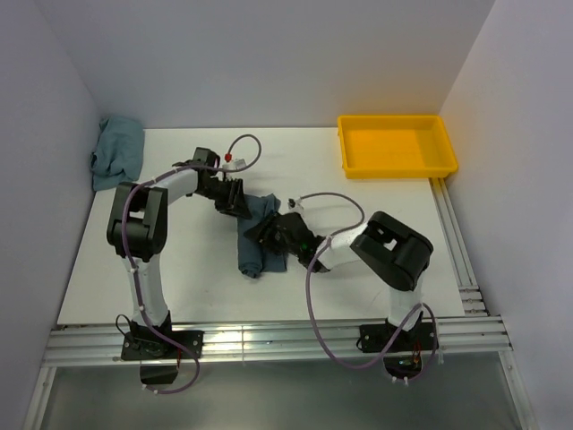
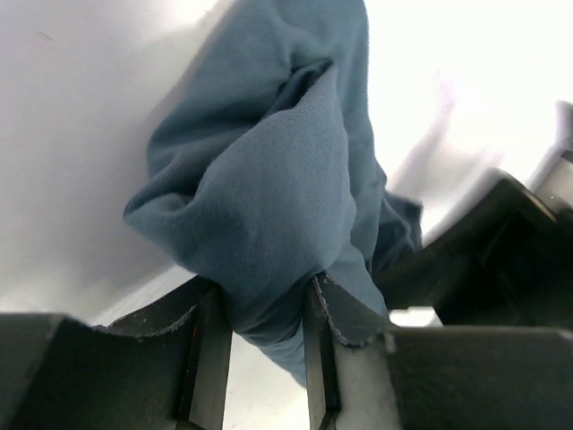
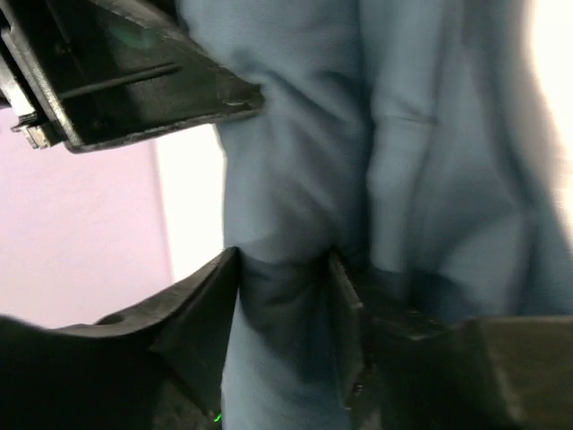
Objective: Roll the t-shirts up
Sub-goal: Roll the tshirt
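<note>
White surface (image 1: pixel 179 278), bare white walls on three sides. Yellow tray (image 1: pixel 399 171) sits well beyond the right hand (image 1: pixel 269 235), at the far right. A bunched blue cloth (image 1: pixel 118 152) is off behind the left hand (image 1: pixel 237 202), in the far-left corner.

The t-shirt (image 1: pixel 253 255) is mid-surface, gathered into a narrow strip, right between my two hands. Its long axis runs from the left hand's fingertips toward the near edge, crossing in front of the right hand.

Left hand has the strip's far end: its wrist view shows a fold pinched between the fingers (image 2: pixel 209 358). Right hand is at mid-length. Cloth fills the gap between its fingers (image 3: pixel 215 305), but I can't tell if it's clamped or just straddling.

My read: left hand is nearer an end, but the roll has already started along the left long side and travels right, across the axis.
</note>
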Tool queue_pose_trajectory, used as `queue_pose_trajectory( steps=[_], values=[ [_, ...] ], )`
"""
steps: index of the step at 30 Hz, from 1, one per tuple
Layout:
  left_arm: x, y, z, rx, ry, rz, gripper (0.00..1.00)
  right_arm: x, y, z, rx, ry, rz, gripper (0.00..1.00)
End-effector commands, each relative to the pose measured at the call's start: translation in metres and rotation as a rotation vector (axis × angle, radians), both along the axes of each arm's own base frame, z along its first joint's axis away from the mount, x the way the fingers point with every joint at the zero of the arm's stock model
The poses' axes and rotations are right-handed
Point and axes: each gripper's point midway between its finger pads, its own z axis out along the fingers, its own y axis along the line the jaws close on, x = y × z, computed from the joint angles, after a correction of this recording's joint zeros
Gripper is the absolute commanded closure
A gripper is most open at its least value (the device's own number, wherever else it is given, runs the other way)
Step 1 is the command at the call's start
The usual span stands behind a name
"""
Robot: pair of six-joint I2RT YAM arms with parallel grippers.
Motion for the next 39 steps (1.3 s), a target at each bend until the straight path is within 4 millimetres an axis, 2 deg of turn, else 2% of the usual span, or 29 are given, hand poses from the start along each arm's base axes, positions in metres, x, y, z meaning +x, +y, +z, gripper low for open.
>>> queue_pose_trajectory(
  steps=[1,2,3,4,5,6,7,8,9,11,12,14,15,17,20,28,30,32,34,35,36,37,38,39],
  values=[
    [0.022,0.014,0.009,0.178,-0.114,0.033,0.84,-0.010,-0.008,-0.014,-0.410,0.010,0.009,0.43],
    [0.017,0.012,0.009,0.202,-0.110,0.016,0.88,-0.012,-0.029,-0.026,-0.575,0.027,-0.024,0.42],
    [0.020,0.013,0.010,0.235,-0.120,0.020,0.89,-0.003,-0.018,-0.009,-0.598,0.002,-0.037,0.40],
    [0.021,0.015,0.009,0.259,-0.120,0.027,0.91,-0.007,-0.015,-0.005,-0.648,-0.011,-0.036,0.39],
    [0.020,0.013,0.007,0.276,-0.114,0.024,0.93,-0.014,-0.028,-0.009,-0.746,0.011,-0.033,0.38],
    [0.017,0.013,0.006,0.291,-0.103,0.018,0.94,-0.002,-0.023,0.008,-0.772,-0.032,-0.084,0.38],
    [0.020,0.014,0.006,0.316,-0.114,0.020,0.95,-0.003,-0.024,0.014,-0.802,-0.045,-0.092,0.36],
    [0.018,0.014,0.004,0.326,-0.107,0.017,0.96,-0.011,-0.025,0.017,-0.856,-0.051,-0.074,0.36],
    [0.017,0.014,0.004,0.332,-0.105,0.016,0.96,-0.004,-0.018,0.031,-0.862,-0.089,-0.098,0.35],
    [0.016,0.013,0.004,0.348,-0.106,0.016,0.97,-0.008,-0.016,0.038,-0.911,-0.113,-0.084,0.35],
    [0.016,0.012,0.004,0.354,-0.106,0.017,0.98,-0.003,-0.007,0.044,-0.912,-0.127,-0.089,0.35],
    [0.015,0.011,0.005,0.364,-0.107,0.012,0.98,-0.001,-0.012,0.048,-0.981,-0.140,-0.097,0.35],
    [0.015,0.011,0.005,0.368,-0.109,0.014,0.98,0.002,-0.003,0.052,-0.988,-0.151,-0.101,0.35],
    [0.015,0.011,0.006,0.372,-0.106,0.011,0.98,0.004,-0.001,0.055,-1.020,-0.173,-0.100,0.36],
    [0.015,0.009,0.006,0.373,-0.103,0.009,0.98,0.006,0.010,0.051,-1.023,-0.192,-0.084,0.36],
    [0.015,0.006,0.006,0.374,-0.096,-0.001,0.95,0.006,0.014,0.011,-1.109,-0.164,-0.052,0.40],
    [0.015,0.005,0.008,0.369,-0.095,-0.004,0.91,0.003,0.012,0.003,-1.116,-0.151,-0.045,0.42],
    [0.015,0.003,0.008,0.365,-0.094,-0.012,0.87,0.001,0.012,-0.001,-1.111,-0.144,-0.051,0.48],
    [0.017,0.001,0.015,0.346,-0.105,-0.022,0.74,-0.004,0.007,-0.007,-1.107,-0.130,-0.046,0.56],
    [0.018,0.000,0.017,0.338,-0.110,-0.026,0.59,-0.003,0.009,-0.006,-1.081,-0.132,-0.052,0.56],
    [0.020,-0.002,0.023,0.326,-0.123,-0.029,0.52,-0.007,0.003,-0.008,-1.077,-0.128,-0.046,0.58],
    [0.020,-0.006,0.031,0.291,-0.130,-0.035,0.45,-0.008,0.009,-0.008,-1.030,-0.127,-0.043,0.60],
    [0.022,-0.007,0.037,0.270,-0.137,-0.035,0.34,-0.011,0.000,-0.011,-1.019,-0.117,-0.037,0.61],
    [0.024,-0.008,0.044,0.248,-0.154,-0.047,0.29,-0.012,0.000,-0.012,-0.988,-0.111,-0.031,0.61]
  ],
)
